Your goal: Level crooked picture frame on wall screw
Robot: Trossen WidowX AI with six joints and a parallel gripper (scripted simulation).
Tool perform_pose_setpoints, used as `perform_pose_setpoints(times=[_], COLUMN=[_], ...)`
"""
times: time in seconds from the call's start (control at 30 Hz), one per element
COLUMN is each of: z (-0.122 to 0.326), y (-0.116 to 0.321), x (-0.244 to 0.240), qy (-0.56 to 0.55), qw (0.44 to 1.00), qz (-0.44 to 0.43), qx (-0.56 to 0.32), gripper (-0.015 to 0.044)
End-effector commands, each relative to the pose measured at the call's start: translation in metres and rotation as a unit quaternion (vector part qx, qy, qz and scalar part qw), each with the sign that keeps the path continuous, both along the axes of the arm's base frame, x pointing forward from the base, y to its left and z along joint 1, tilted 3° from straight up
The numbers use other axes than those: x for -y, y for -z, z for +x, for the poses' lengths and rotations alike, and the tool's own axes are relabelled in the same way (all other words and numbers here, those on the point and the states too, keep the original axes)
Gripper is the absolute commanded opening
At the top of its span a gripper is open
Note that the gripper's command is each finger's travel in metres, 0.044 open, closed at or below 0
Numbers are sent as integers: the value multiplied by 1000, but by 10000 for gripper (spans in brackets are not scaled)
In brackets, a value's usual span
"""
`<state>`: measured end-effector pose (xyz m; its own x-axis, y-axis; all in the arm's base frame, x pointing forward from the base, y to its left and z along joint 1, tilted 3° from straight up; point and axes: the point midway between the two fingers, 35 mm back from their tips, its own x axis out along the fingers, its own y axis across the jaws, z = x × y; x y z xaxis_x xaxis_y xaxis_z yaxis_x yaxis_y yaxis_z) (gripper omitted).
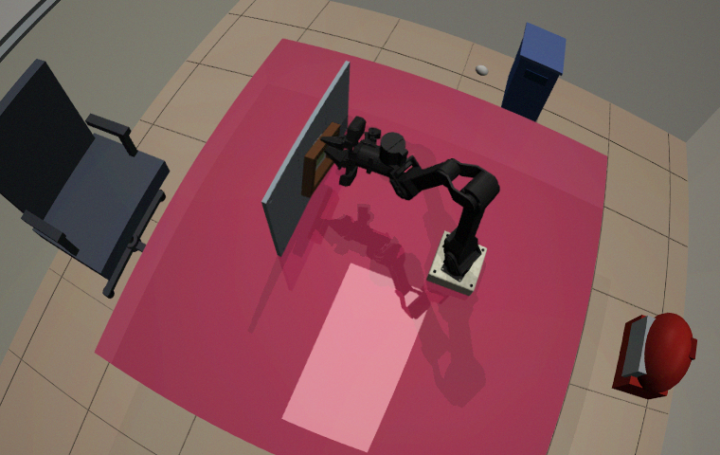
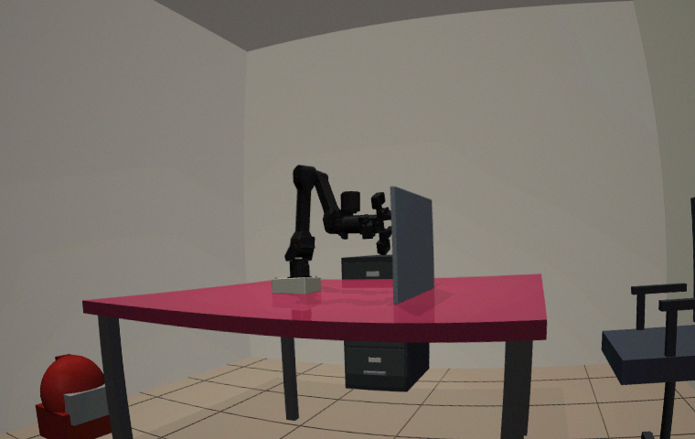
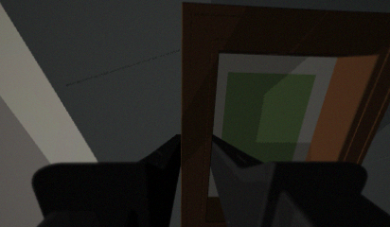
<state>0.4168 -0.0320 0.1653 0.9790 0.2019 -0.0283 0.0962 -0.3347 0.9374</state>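
The brown picture frame point(image 1: 309, 173) point(image 3: 287, 29) is at the front face of the upright grey wall panel point(image 1: 286, 206) point(image 2: 413, 250) point(image 3: 112, 109). It holds a green and orange picture with a pale border. My gripper point(image 1: 328, 146) point(image 3: 194, 139) is shut on the frame's left side bar, one finger outside the bar and one inside. In the wrist view the left bar looks upright and the top bar slopes slightly down to the right. The screw and the notched strip are hidden. The exterior camera sees the panel's back, which hides the frame and my fingertips.
The panel stands on the pink table point(image 1: 184, 282) point(image 2: 482, 305). The arm's pale base block point(image 1: 437, 279) point(image 2: 295, 285) is on the same table. A dark chair point(image 1: 104, 197) point(image 2: 667, 347), a blue cabinet point(image 1: 532, 79) and a red object point(image 1: 668, 352) point(image 2: 70, 383) stand around it.
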Motion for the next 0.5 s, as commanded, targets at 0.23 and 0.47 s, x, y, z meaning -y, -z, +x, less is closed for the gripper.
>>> perform_pose_setpoints(times=[0.23, 0.47], z=[0, 0], y=[-7, -7], x=[-1, -2], qy=[-1, -1], qw=[1000, 1000], qz=[0, 0], qx=[10, 10], gripper=[0, 0])
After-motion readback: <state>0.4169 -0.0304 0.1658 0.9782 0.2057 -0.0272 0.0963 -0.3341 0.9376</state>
